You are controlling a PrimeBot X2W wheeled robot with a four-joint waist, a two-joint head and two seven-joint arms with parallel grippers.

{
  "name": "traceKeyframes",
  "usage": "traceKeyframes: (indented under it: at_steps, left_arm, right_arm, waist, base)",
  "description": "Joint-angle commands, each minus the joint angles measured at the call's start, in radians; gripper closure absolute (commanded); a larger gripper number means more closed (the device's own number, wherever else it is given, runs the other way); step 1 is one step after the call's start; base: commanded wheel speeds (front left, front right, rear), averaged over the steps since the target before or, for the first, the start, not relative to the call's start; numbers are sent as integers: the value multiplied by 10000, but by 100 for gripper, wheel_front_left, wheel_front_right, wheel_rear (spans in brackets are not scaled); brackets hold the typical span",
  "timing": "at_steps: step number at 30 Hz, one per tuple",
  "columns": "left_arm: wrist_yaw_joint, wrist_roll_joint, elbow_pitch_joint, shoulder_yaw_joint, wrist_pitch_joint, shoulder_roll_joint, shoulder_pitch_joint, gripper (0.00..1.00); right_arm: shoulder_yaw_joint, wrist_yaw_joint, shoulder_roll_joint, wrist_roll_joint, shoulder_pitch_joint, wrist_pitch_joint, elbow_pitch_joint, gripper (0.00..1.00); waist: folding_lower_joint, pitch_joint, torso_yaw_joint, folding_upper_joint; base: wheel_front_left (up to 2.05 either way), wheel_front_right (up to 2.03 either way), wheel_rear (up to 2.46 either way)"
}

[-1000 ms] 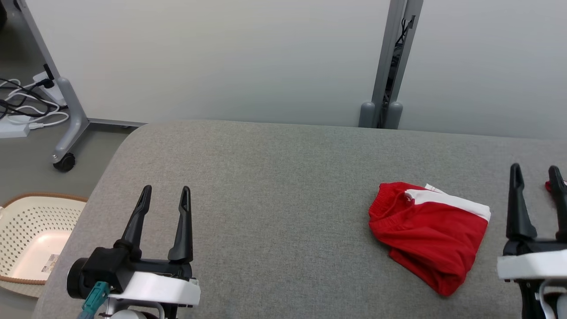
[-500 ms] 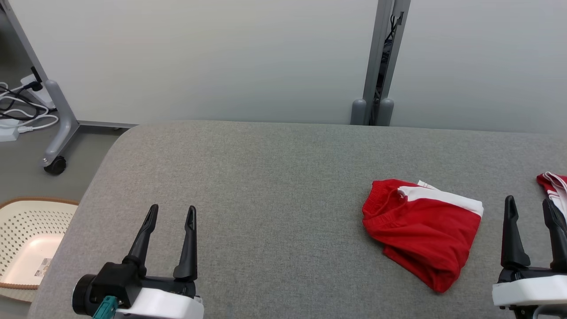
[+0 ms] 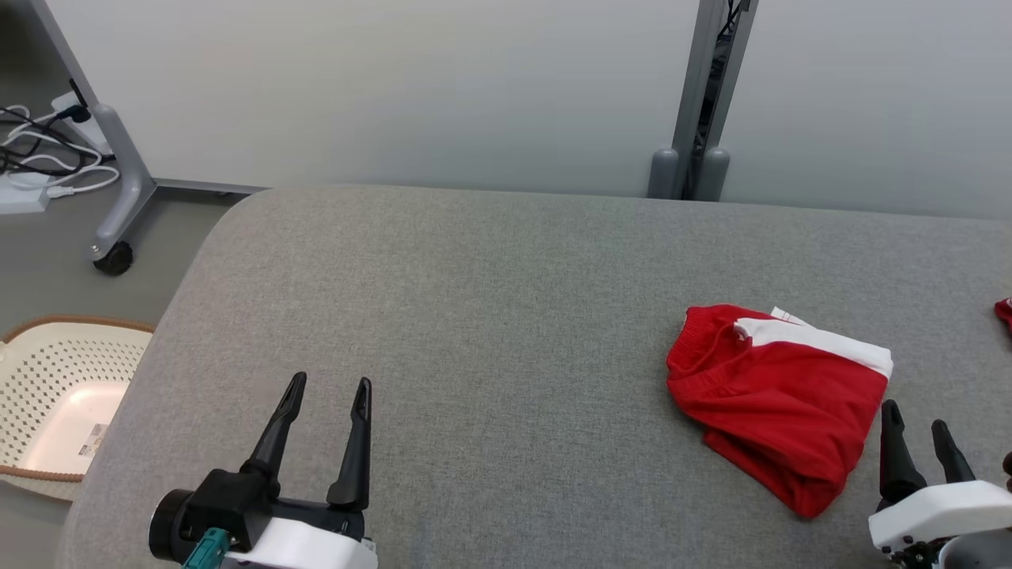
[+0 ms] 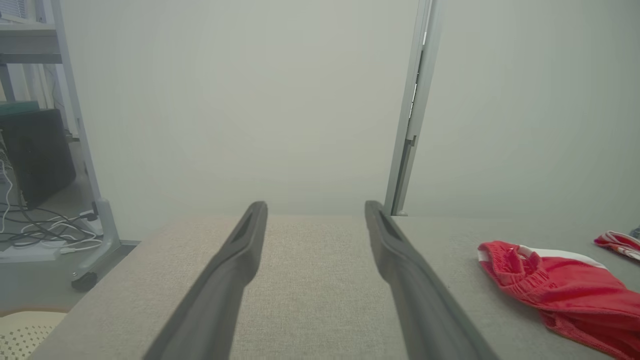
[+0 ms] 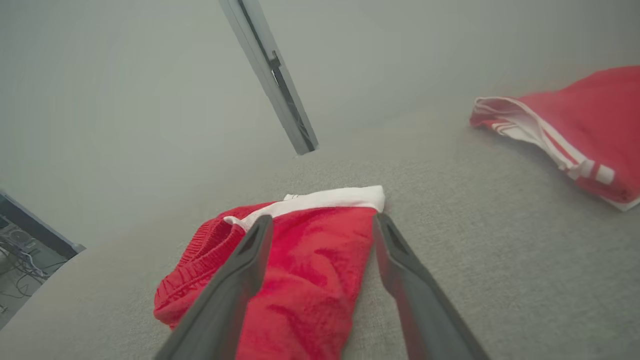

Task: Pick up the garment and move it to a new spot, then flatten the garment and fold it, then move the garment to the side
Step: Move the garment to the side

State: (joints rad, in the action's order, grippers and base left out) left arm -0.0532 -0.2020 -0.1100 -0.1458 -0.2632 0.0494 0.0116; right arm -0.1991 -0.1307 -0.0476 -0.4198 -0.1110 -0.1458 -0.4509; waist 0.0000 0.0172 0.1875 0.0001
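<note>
Red garment [image 3: 779, 403] flat on grey table [image 3: 490, 316], right gripper [image 3: 915, 419] just beside garment's right edge, jaws apart, empty, left gripper [image 3: 330, 383] well left of garment, likewise spread, empty

A folded red garment [image 3: 779, 403] with a white band lies on the grey tabletop [image 3: 506, 316] at 4 o'clock. The right gripper [image 3: 914, 415] is just beside the garment's 4 o'clock edge, fingers apart and empty. The left gripper [image 3: 331, 381] sits at 7 o'clock, fingers likewise spread, well apart from the garment. A perforated cream basket [image 3: 32, 359] stands on the floor at 8 o'clock, and another red cloth [image 3: 1004, 310] shows at 3 o'clock
</note>
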Motion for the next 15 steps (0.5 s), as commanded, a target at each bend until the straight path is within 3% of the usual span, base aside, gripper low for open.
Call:
traceKeyframes:
  at_steps: [1,15]
  left_arm:
    - [-72,78,-38,0,-6,34,-179,0]
    - [-313,162,-115,-265,-6,33,-735,0]
  right_arm:
    - [-94,0,-72,-154,-177,165,-150,0]
    - [-659,0,-187,-708,-1979,1630,-2518,0]
  waist:
    - [0,-123,92,-1]
    - [0,-1221,514,-1]
  base:
    - [0,0,0]
    - [0,0,0]
